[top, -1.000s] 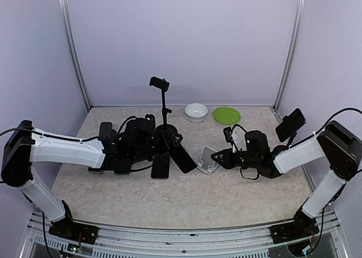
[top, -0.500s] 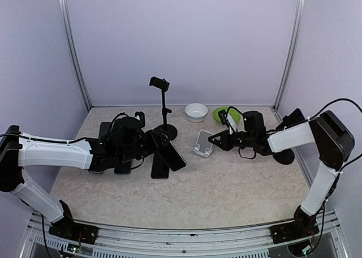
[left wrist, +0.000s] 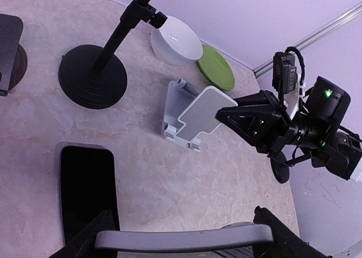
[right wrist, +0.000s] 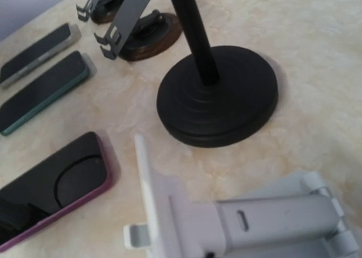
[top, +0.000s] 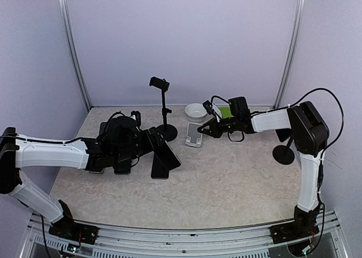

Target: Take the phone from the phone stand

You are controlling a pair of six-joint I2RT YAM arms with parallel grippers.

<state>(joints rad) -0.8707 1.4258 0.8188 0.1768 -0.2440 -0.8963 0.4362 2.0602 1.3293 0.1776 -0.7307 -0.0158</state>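
Observation:
My left gripper (top: 161, 147) is shut on a dark phone with a grey edge (top: 171, 155) and holds it tilted well above the table. In the left wrist view that phone's edge (left wrist: 169, 239) spans the gap between my fingers (left wrist: 278, 231). The white phone stand (top: 194, 134) stands empty near the bowl. My right gripper (top: 208, 128) grips its back plate, which also shows in the left wrist view (left wrist: 198, 112). In the right wrist view the stand (right wrist: 237, 224) fills the bottom and hides my own fingers.
A second black phone (top: 160, 167) lies flat under my left gripper. A tall black clamp stand (top: 166, 131) rises just left of the white stand. A white bowl (top: 196, 111) and a green plate (top: 227, 114) sit at the back. More phones (right wrist: 42, 91) and folding stands (right wrist: 136, 26) are at the left. A black round base (top: 283, 154) is at the right.
My right gripper has carried the white stand back and to the left, toward the bowl. My left gripper has drawn back a little to the left with the phone.

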